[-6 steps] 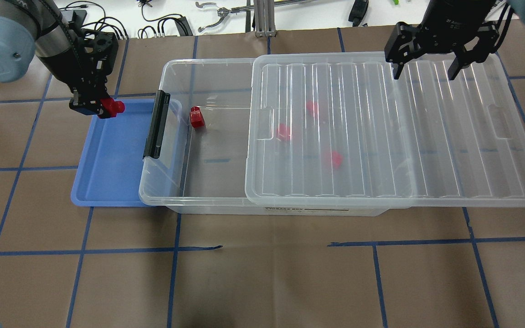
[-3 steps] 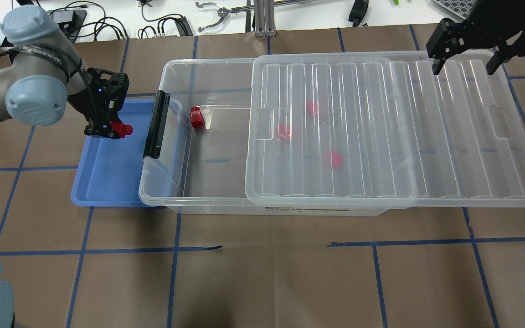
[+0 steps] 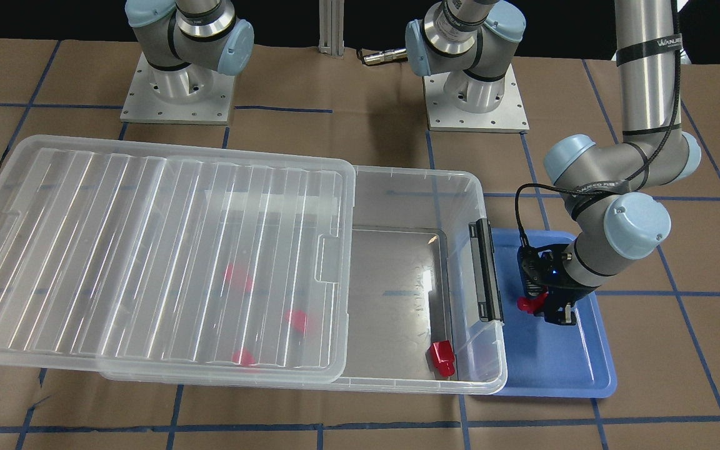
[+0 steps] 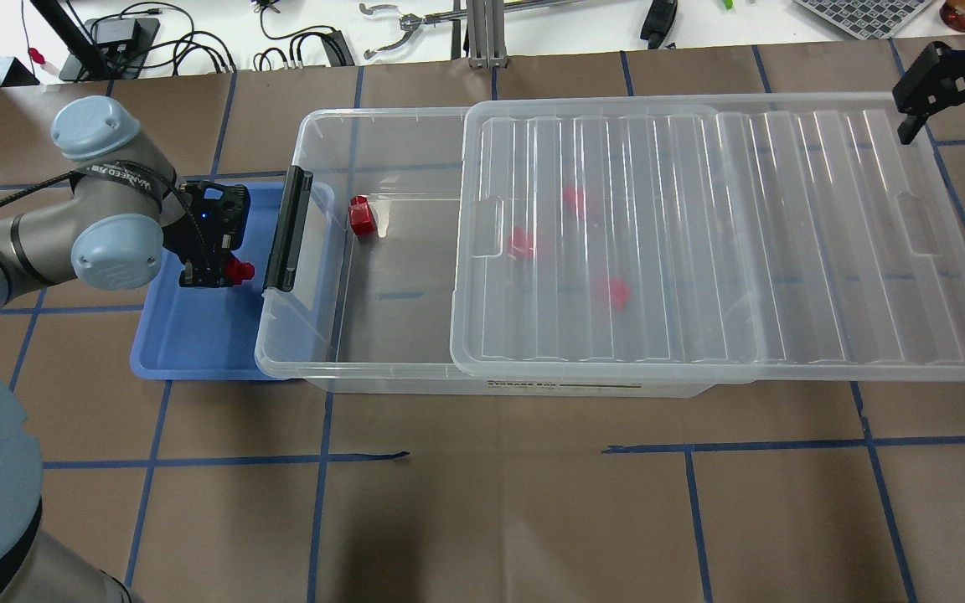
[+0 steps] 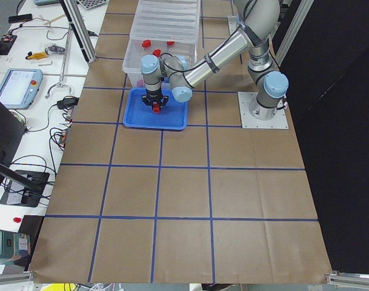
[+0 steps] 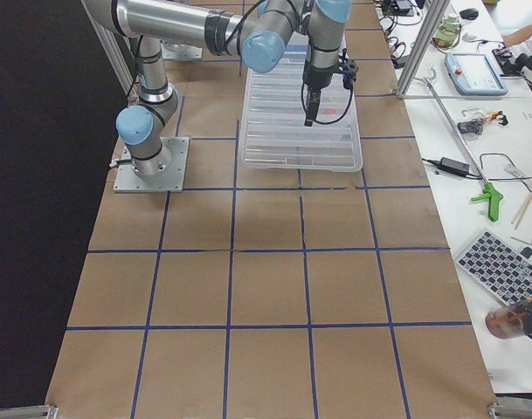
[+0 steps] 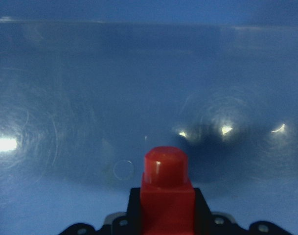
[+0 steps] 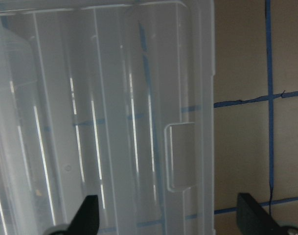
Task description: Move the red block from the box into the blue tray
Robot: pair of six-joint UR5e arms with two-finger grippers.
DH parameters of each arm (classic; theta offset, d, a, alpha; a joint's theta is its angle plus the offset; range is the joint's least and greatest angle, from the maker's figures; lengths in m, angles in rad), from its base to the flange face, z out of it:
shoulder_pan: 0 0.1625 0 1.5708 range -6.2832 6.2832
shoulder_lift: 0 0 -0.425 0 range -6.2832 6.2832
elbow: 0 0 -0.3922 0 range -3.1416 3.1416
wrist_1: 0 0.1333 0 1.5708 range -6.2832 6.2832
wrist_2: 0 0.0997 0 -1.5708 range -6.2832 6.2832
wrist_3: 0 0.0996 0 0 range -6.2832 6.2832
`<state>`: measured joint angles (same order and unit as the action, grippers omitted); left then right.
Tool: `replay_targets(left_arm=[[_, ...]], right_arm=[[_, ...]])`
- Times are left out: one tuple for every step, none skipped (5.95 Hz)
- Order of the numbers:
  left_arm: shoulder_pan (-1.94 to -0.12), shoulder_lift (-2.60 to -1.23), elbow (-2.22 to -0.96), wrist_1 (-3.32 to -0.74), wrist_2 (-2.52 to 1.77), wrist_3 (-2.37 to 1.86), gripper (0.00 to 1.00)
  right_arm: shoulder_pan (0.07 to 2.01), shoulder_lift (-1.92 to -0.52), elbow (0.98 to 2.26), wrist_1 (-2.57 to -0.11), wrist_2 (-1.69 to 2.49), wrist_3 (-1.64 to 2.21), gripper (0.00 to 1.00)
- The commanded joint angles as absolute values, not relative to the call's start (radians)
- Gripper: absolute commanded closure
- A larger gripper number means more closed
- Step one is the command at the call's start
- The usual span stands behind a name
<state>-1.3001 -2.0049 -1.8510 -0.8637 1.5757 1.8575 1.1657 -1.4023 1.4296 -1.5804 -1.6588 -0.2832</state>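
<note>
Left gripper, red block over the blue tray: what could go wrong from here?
1. The left gripper holds the red block close beside the black latch of the box; a sideways retreat might bump it.
2. The block is held sideways, stub outward; released above the blue tray floor, it may roll or bounce.

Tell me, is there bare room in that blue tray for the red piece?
Yes: the blue tray lies bare from its rims to the left gripper holding the red block. Tightest beside the black latch of the box.
</note>
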Motion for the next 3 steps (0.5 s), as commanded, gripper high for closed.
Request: replay_targets(left_arm=[[-1.302, -2.022, -1.853, -0.844, 1.569, 1.855, 0.18], [-1.318, -2.002, -1.839, -0.86, 1.58, 1.842, 0.02], [-1.321, -1.968, -1.835, -0.885, 1.574, 1.824, 0.02]], right_arm=[[1.074, -1.353, 1.44, -1.626, -1.701, -0.351, 0.0], [1.039, -1.338, 1.48, -1.693, -1.716, -0.417, 0.0], [0.998, -1.336, 1.536, -1.769, -1.715, -0.461, 0.0]])
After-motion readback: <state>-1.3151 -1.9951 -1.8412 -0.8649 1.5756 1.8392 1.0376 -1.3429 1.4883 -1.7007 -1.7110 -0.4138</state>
